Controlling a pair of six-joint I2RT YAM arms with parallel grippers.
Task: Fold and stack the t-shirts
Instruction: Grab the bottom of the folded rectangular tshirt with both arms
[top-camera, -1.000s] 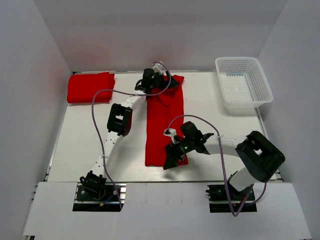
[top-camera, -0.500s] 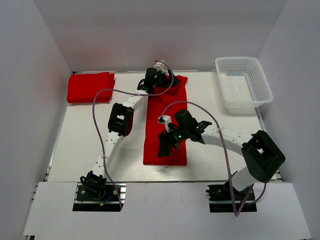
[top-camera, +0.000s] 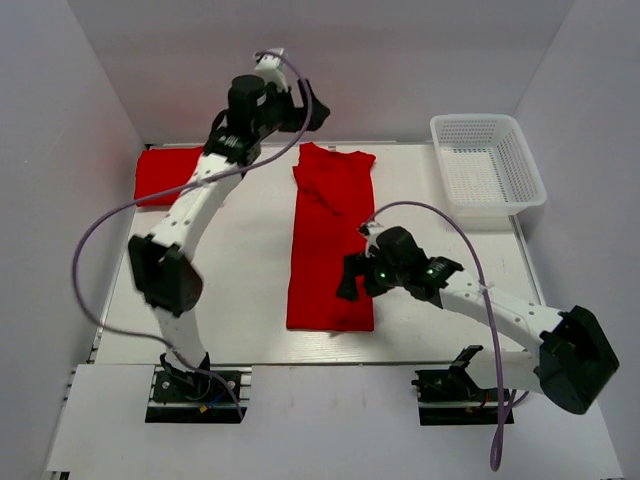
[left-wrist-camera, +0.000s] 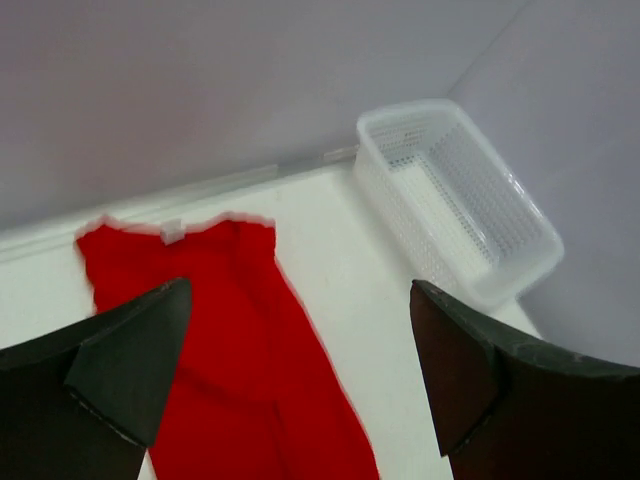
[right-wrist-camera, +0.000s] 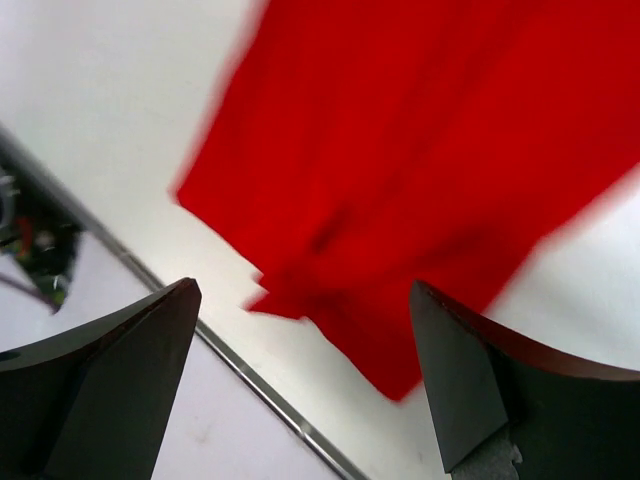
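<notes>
Top external: left hand and right hand gape open, empty. We fear an uneven grasp bunching the t-shirt.

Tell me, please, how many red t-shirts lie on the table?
2. The long t-shirt lies spread as a strip in the middle of the table; the folded t-shirt sits at the far left corner. That pile could hide another.

On the table, long t-shirt centre, folded t-shirt far-left, basket far-right.

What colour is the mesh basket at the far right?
White plastic mesh basket; clearest in the left wrist view.
</notes>
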